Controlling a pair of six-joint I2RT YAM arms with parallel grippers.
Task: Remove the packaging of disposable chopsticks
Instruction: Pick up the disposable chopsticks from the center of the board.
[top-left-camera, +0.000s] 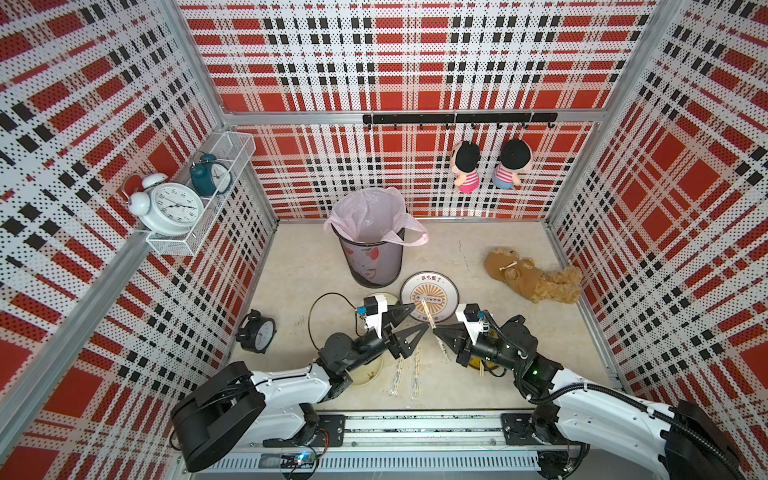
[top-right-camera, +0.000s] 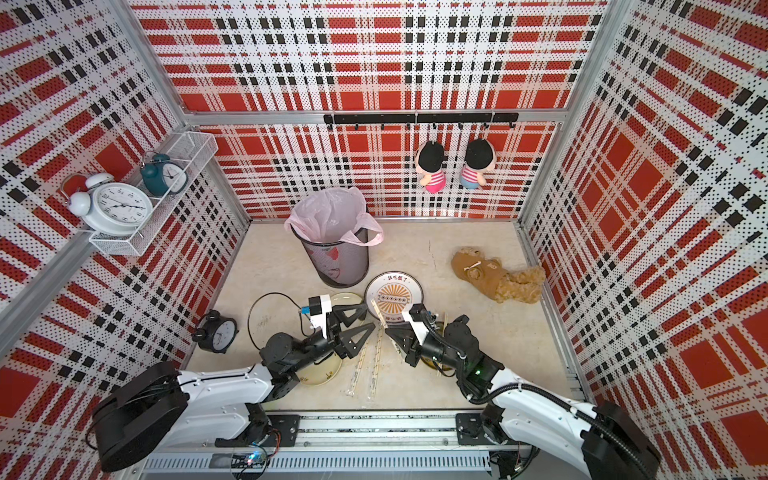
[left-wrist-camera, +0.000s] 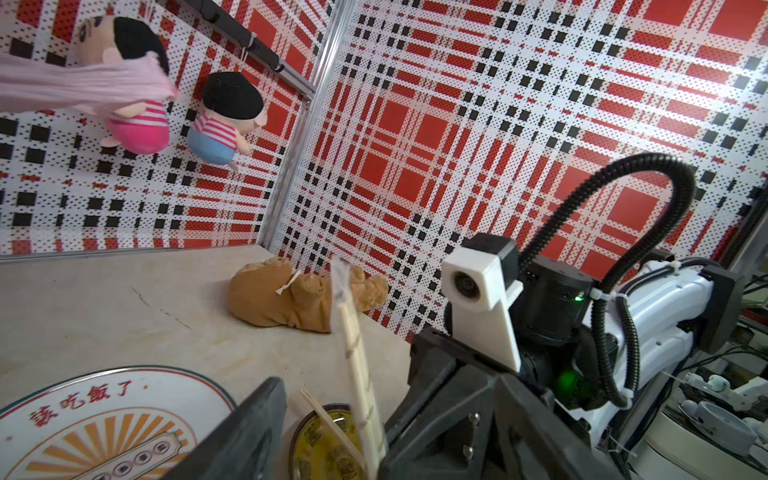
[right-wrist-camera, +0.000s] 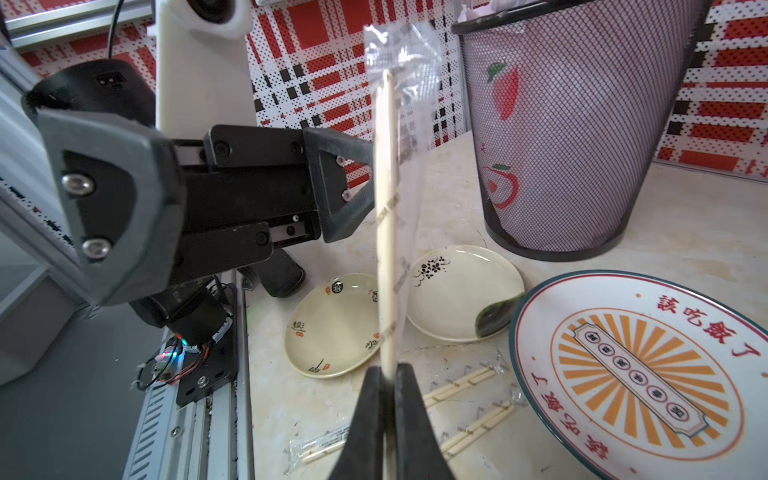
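Observation:
My right gripper (right-wrist-camera: 388, 370) is shut on the lower end of a pair of disposable chopsticks (right-wrist-camera: 384, 216) still in its clear packaging (right-wrist-camera: 409, 137), held upright over the big sunburst plate (top-left-camera: 449, 286). My left gripper (left-wrist-camera: 353, 415) is open, with its fingers (right-wrist-camera: 336, 158) on either side of the sleeve at mid-length; I cannot tell if they touch it. In both top views the grippers (top-left-camera: 420, 316) (top-right-camera: 386, 331) meet tip to tip. Two more wrapped pairs (right-wrist-camera: 461, 384) (right-wrist-camera: 478, 424) (right-wrist-camera: 320, 446) lie on the table below. Bare sticks (left-wrist-camera: 328, 419) rest on a yellow dish (left-wrist-camera: 320, 453).
A black mesh bin (top-left-camera: 374, 257) with a pink liner (top-left-camera: 365, 216) stands just behind the plate. Two cream dishes (right-wrist-camera: 332, 328) (right-wrist-camera: 457, 291) lie under the left arm. A black alarm clock (top-left-camera: 257, 330) is at the left, a brown teddy (top-left-camera: 532, 278) at the right.

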